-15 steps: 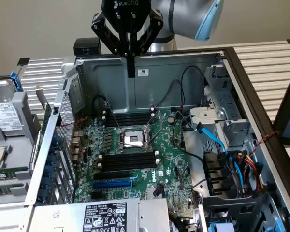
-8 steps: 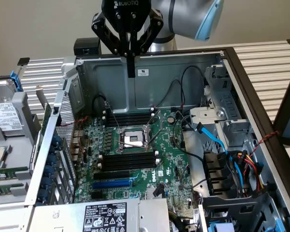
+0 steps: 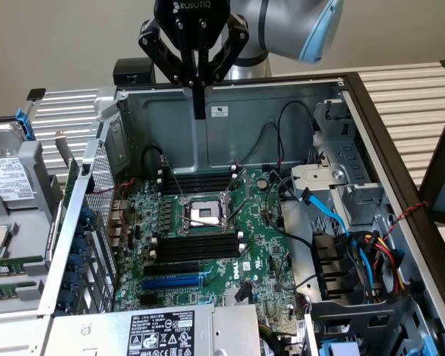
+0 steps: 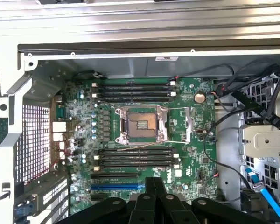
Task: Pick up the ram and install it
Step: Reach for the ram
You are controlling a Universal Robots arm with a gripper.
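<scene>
Since nothing sits between its fingertips, the pincer (image 3: 199, 110) is pressed together and empty. It hangs above the open case (image 3: 170, 126), probably high so the wrist camera takes in the whole motherboard (image 4: 200, 158). Inside the case, the black memory slots (image 4: 133, 157) look empty, ready for a stick. The ram (image 3: 11, 265) appears to be the green strip lying outside the case, on the exterior view's left, well apart from the pincer.
</scene>
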